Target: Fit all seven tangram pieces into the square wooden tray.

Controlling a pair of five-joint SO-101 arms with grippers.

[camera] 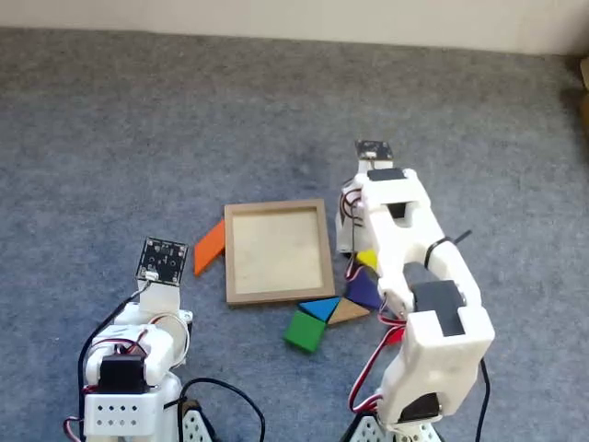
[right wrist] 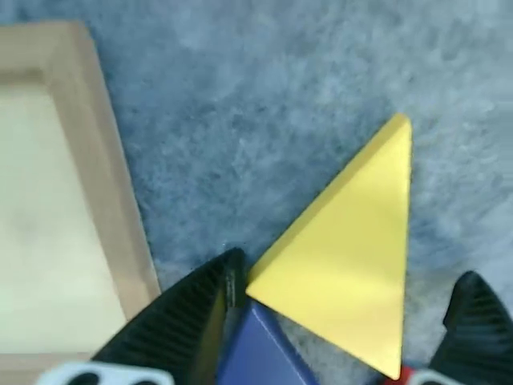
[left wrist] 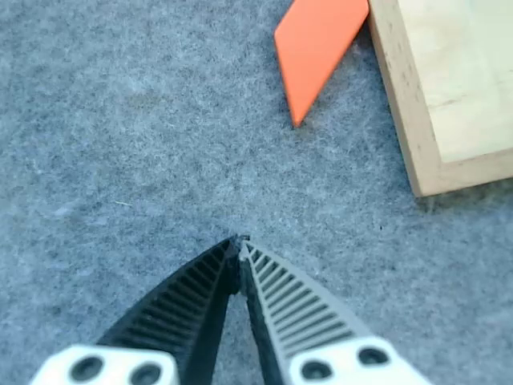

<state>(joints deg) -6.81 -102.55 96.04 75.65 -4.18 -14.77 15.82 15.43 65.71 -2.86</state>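
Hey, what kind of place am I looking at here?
Probably a robot training bench: a left arm and a right arm sit side by side on a grey carpet-like surface, with a square wooden tray and coloured tangram pieces before them.

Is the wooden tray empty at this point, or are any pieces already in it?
Empty. The tray shows bare wood inside; the orange piece lies on the carpet beside its frame.

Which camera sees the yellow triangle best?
The right wrist view: the yellow triangle lies large and nearly whole inside the open right pincer. The high view gives just a small yellow corner peeking from under the right arm.
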